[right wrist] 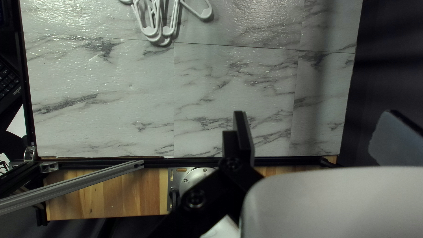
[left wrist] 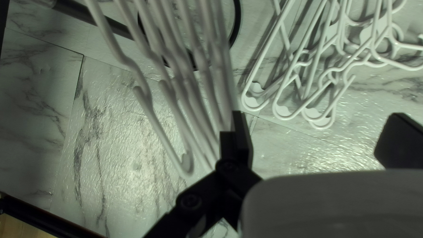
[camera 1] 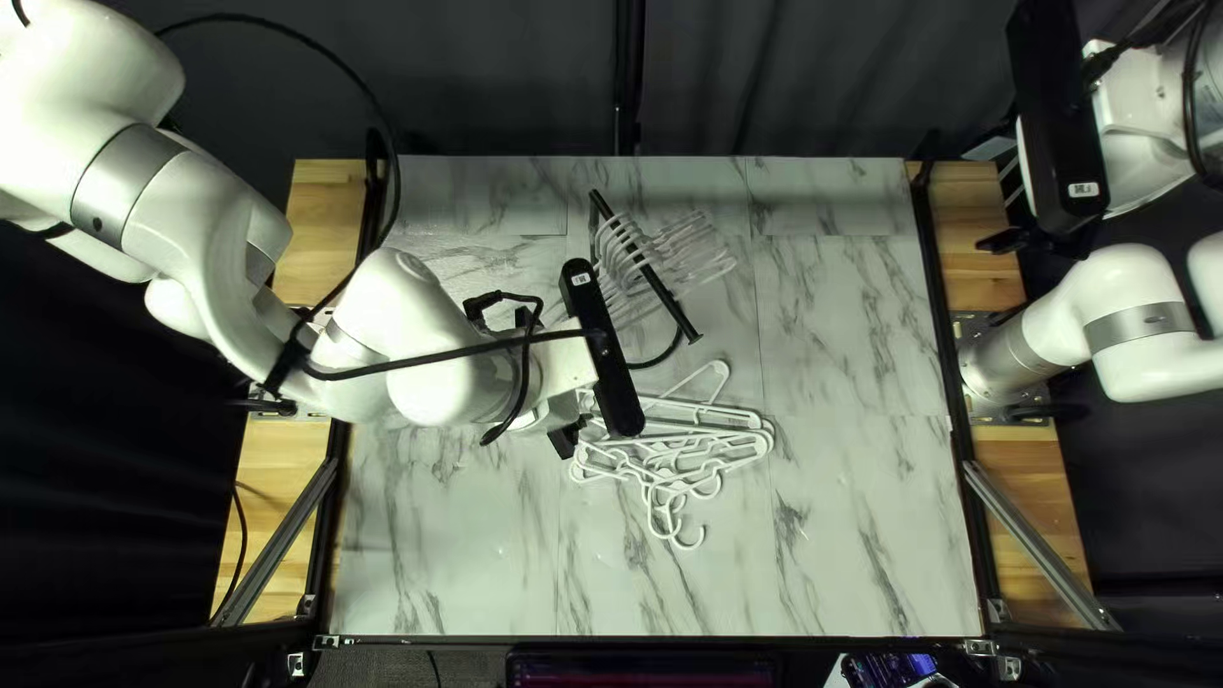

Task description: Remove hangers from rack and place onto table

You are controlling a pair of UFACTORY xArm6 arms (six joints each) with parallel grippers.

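Operator: State the condition of each hand.

Technician: The left hand [left wrist: 318, 128] is open and grips nothing. The right hand [right wrist: 316, 123] is open and empty, well apart from the hangers.

Operator: Locate the work.

Technician: The row of slim white plastic hangers [left wrist: 176, 57] hangs from the slanted black metal rack [camera 1: 669, 300], just outside one finger of the left hand. The loose pile of white plastic hangers [camera 1: 688, 446] lies on the marble-patterned bench [camera 1: 854, 510], ahead of that hand's finger gap.

Operator: Why this arrangement?

Technician: Hooks over the bar hold the row. The parted fingers probably allow entry around a hanger.

Operator: Obstructions?

Technician: Overlapping hangers may snag. A thin black loop [left wrist: 238, 26] passes beneath the row, and a black cable [camera 1: 446, 357] runs along the left arm; allow clearance.
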